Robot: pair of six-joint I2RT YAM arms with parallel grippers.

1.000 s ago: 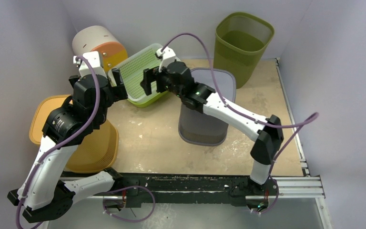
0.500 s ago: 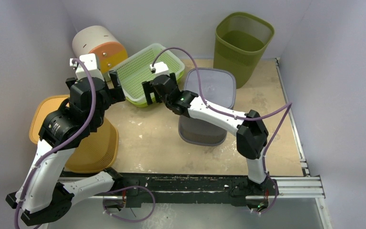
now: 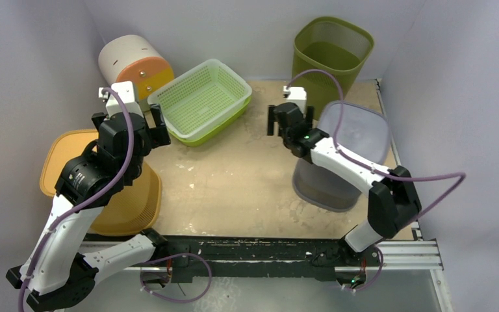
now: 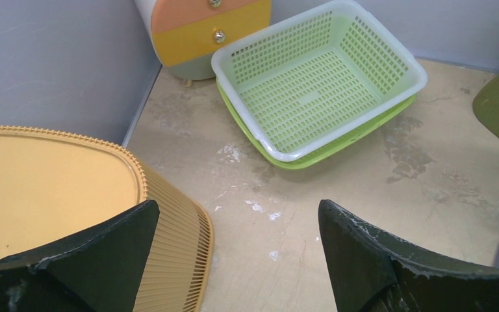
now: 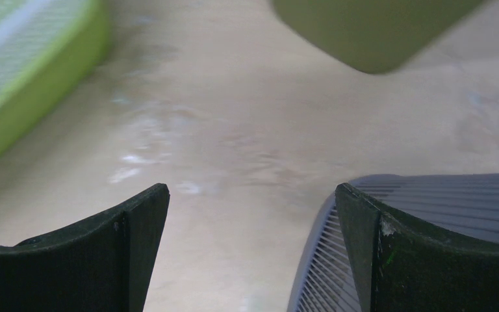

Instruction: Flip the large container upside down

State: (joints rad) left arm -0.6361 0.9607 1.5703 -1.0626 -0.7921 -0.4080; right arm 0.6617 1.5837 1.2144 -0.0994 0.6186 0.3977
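Observation:
The light green mesh basket (image 3: 201,101) lies open side up on a darker green tray at the back; it also shows in the left wrist view (image 4: 318,84) and the right wrist view (image 5: 32,71). My left gripper (image 3: 158,123) is open and empty just left of the basket, above the table (image 4: 237,211). My right gripper (image 3: 290,127) is open and empty (image 5: 252,192), well right of the basket, beside a grey ribbed bin (image 3: 347,156) that stands upside down. An olive mesh bin (image 3: 331,58) stands upright at the back right.
An orange ribbed basket (image 3: 104,188) stands upside down at the left, under my left arm (image 4: 45,182). A white and orange drawer unit (image 3: 136,65) stands in the back left corner. The grey bin's edge (image 5: 442,221) is by my right finger. Walls close three sides.
My right arm has swung right, away from the green basket. The basket still lies flat. The grey bin has shifted to the right. My left gripper drew back slightly.

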